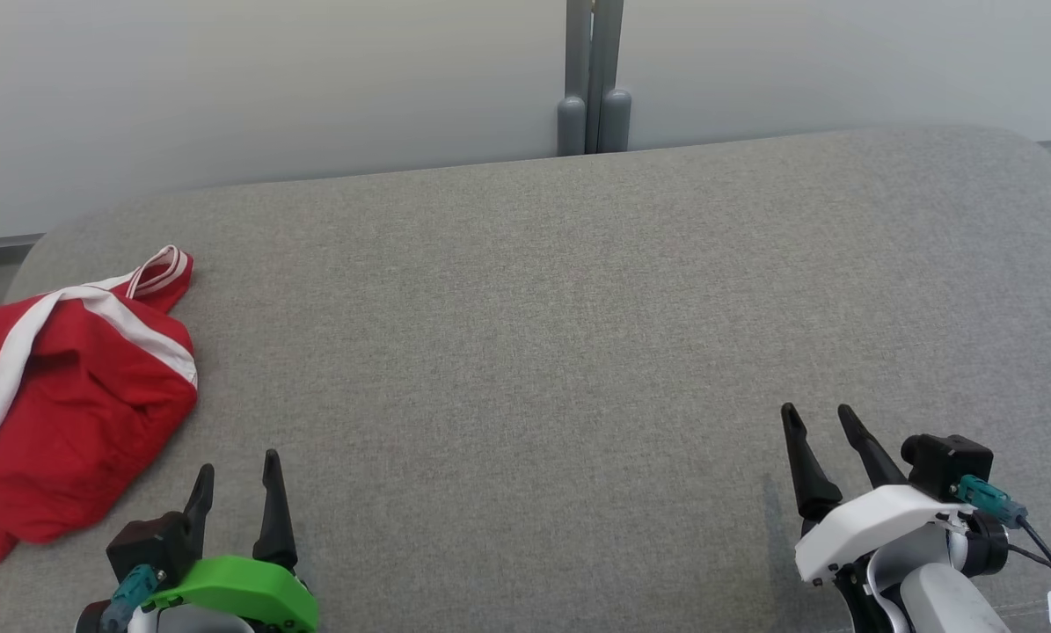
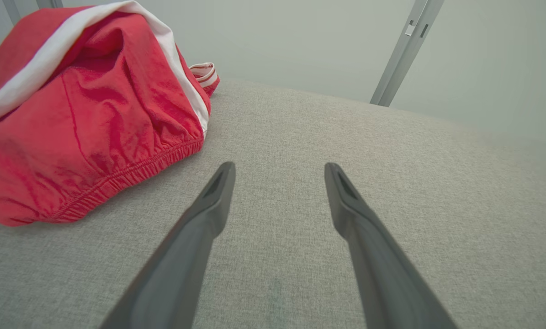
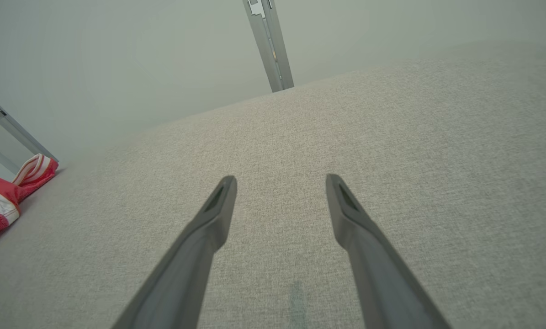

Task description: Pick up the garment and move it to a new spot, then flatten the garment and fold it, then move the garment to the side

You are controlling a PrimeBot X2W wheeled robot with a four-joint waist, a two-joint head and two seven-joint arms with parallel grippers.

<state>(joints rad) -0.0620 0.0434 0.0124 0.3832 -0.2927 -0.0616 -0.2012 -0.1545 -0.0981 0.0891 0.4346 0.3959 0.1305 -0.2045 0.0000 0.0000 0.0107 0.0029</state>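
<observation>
We find the red garment [image 1: 68, 396] crumpled in a loose heap at the left end of the grey cushion [image 1: 578, 308], and we judge it light, soft and limp, likely to sag and trail unless pinched through a thick fold. Its gathered elastic hem [image 2: 131, 176], facing the cushion's middle, looks the firmest hold. Our left gripper [image 1: 238, 464] hovers at the cushion's near edge just beside the heap, fingers parted and empty. Our right gripper [image 1: 815, 410], likewise parted and empty, hangs over the cushion's near right.
</observation>
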